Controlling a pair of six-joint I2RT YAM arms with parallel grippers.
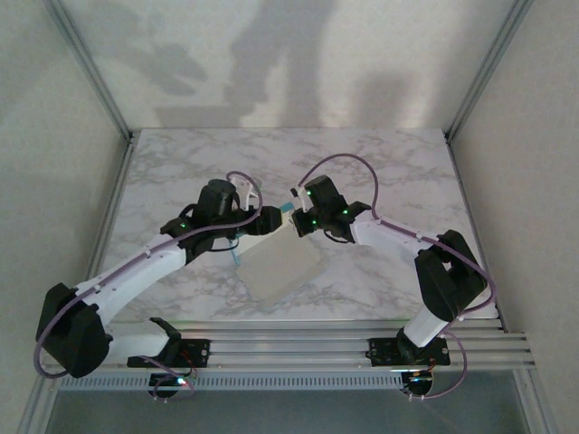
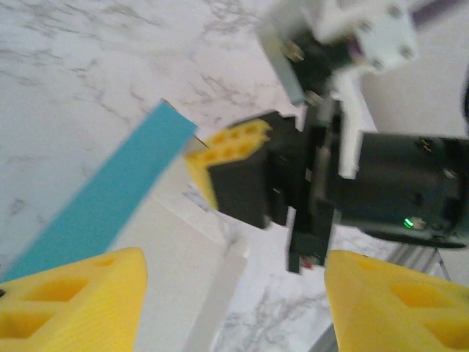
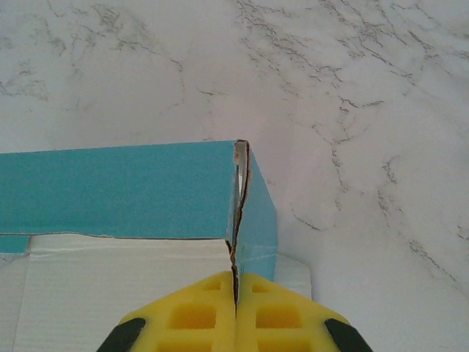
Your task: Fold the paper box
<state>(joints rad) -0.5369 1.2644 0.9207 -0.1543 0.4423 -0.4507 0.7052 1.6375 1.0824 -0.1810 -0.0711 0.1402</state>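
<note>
Marble table (image 1: 389, 163): right gripper (image 3: 236, 286) is clamped on the paper box (image 1: 280, 267) corner. Its turquoise wall runs leftward, toward the left gripper (image 2: 234, 293), fingers apart.

dim, even, greyish light; broad soft shadows fall on the back wall (image 1: 298, 54). the left wrist view is motion-blurred, smearing the paper box (image 2: 102, 198); the right wrist view is sharp.

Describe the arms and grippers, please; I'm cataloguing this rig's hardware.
The left arm and right arm share white links, black joint housings with green lights, and looping purple cables. The left gripper and right gripper have black bodies and blocky yellow fingers moulded with hollow cells.
</note>
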